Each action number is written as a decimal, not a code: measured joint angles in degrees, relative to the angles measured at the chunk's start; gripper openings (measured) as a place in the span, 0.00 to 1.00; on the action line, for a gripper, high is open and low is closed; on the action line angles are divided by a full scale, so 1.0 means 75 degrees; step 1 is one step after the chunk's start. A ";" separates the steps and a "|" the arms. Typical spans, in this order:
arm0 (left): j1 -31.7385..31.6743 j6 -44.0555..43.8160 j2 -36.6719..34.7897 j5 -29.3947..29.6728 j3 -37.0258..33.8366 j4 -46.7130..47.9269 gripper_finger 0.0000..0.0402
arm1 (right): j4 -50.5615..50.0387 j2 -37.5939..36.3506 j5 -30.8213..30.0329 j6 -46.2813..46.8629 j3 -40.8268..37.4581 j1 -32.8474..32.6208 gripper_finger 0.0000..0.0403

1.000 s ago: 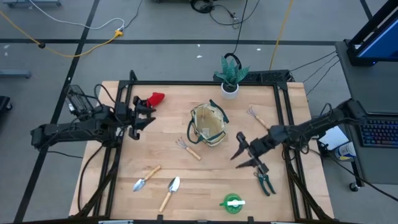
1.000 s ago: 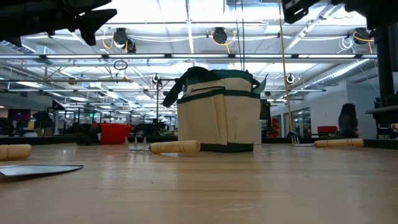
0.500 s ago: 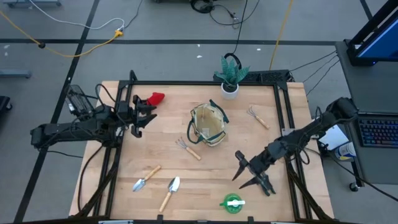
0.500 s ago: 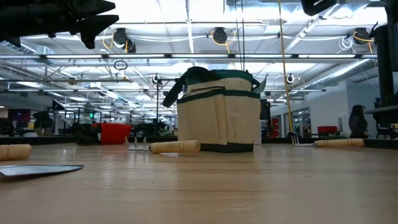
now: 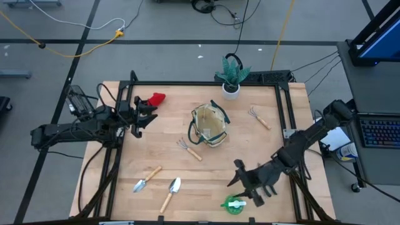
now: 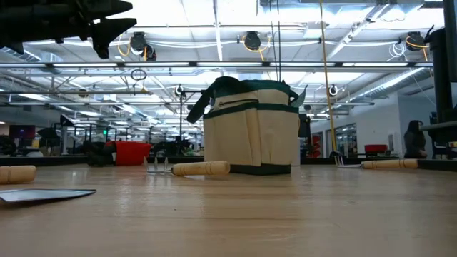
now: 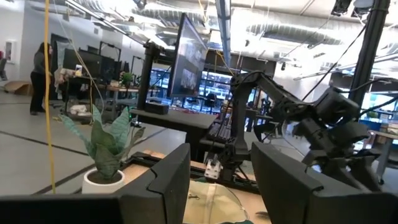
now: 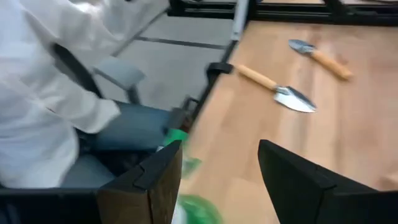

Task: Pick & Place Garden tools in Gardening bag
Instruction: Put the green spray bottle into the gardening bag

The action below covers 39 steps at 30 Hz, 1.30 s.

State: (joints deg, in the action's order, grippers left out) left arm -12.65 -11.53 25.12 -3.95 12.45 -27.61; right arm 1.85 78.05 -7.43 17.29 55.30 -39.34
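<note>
No readable writing or brand on any item. Right gripper [image 5: 245, 185] hangs over the surface's near edge toward the right corner, jaws spread wide, nothing held, just beside the green round piece [image 5: 234, 203]. Left gripper [image 5: 145, 114] waits w/ jaws apart, empty, near the left edge by the red-and-black piece [image 5: 154, 99]. Gardening bag [image 5: 209, 125] sits mid-surface, mouth up. Two trowels [image 5: 147, 179] [image 5: 170, 192] lie diagonal near the near edge, one blade toward near-left corner, the other toward the far side. Hand rake [image 5: 189, 149] lies diagonal beside the bag; another rake [image 5: 258, 117] toward the right edge.
</note>
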 joint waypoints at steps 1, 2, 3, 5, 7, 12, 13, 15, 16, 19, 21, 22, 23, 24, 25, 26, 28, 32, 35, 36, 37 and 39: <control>-0.0003 0.0021 0.0000 0.0000 0.0000 0.0002 0.44 | 0.0039 0.0020 -0.0001 0.0133 0.0076 -0.0072 0.51; -0.0001 0.0053 0.0000 0.0000 -0.0003 0.0000 0.44 | 0.0052 0.0033 -0.0003 0.0282 0.0154 -0.0126 0.51; 0.0000 0.0067 0.0000 -0.0003 -0.0003 0.0000 0.44 | 0.0046 0.0042 -0.0016 0.0439 0.0223 -0.0170 0.51; 0.0000 0.0083 0.0000 -0.0001 -0.0003 0.0000 0.44 | 0.0049 0.0037 -0.0033 0.0773 0.0261 -0.0260 0.51; -0.0001 0.0096 0.0000 -0.0002 -0.0003 0.0000 0.44 | 0.0052 0.0077 -0.0028 0.1041 0.0261 -0.0339 0.51; 0.0000 0.0500 0.0000 0.0000 -0.0003 0.0000 0.44 | 0.0055 0.0245 -0.0185 0.1123 0.0263 -0.0587 0.51; 0.0000 0.0554 0.0000 0.0000 -0.0003 0.0000 0.44 | 0.0054 0.0290 -0.0272 0.1148 0.0264 -0.0618 0.51; 0.0000 0.0577 0.0000 0.0000 -0.0003 0.0000 0.44 | -0.0086 0.0370 -0.0445 0.1178 0.0264 -0.0680 0.51; -0.0002 0.0579 0.0000 -0.0002 -0.0003 0.0000 0.44 | -0.0169 0.0400 -0.0514 0.1179 0.0262 -0.0710 0.51; 0.0000 0.0581 0.0000 -0.0003 -0.0003 -0.0003 0.44 | -0.0160 0.0489 -0.0794 0.1188 0.0262 -0.0730 0.51; -0.0003 0.0683 0.0000 0.0000 -0.0003 0.0000 0.44 | -0.0265 0.0536 -0.0796 0.1191 0.0262 -0.0777 0.51; -0.0003 0.0760 0.0000 0.0000 -0.0003 0.0003 0.44 | -0.0297 0.0578 -0.0791 0.1191 0.0261 -0.0779 0.51; -0.0001 0.0816 0.0000 0.0000 -0.0003 0.0003 0.44 | -0.0363 0.0604 -0.0783 0.1196 0.0261 -0.0809 0.51; 0.0000 0.0868 0.0000 -0.0003 -0.0003 0.0003 0.44 | -0.0448 0.0613 -0.0781 0.1227 0.0261 -0.0842 0.51; -0.0003 0.0871 0.0000 0.0000 -0.0003 0.0003 0.44 | -0.0487 0.0614 -0.0785 0.1274 0.0261 -0.0870 0.51; -0.0003 0.0871 0.0000 0.0000 -0.0003 0.0004 0.44 | -0.0476 0.0630 -0.0785 0.1326 0.0262 -0.0876 0.51; -0.0001 0.0871 0.0000 0.0000 -0.0003 0.0005 0.44 | -0.0447 0.0703 -0.0779 0.1453 0.0264 -0.0883 0.51; -0.0003 0.0871 0.0000 0.0000 -0.0003 0.0011 0.44 | -0.0459 0.0867 -0.0779 0.1602 0.0261 -0.0921 0.51; -0.0003 0.0874 0.0000 -0.0001 -0.0003 0.0012 0.44 | -0.0479 0.1022 -0.0775 0.1598 0.0261 -0.0922 0.51; -0.0003 0.0874 0.0000 0.0000 -0.0003 0.0014 0.44 | -0.0477 0.1060 -0.0774 0.1592 0.0261 -0.0922 0.51; -0.0003 0.0874 0.0000 0.0000 -0.0003 0.0014 0.44 | -0.0473 0.1085 -0.0776 0.1539 0.0261 -0.0922 0.51; -0.0001 0.0874 0.0000 -0.0001 -0.0003 0.0014 0.44 | -0.0541 0.1089 -0.0776 0.1310 0.0261 -0.0922 0.51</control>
State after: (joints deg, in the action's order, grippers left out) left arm -12.65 -4.97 25.12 -3.95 12.43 -27.51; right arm -2.21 86.21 -13.26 27.11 57.25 -46.26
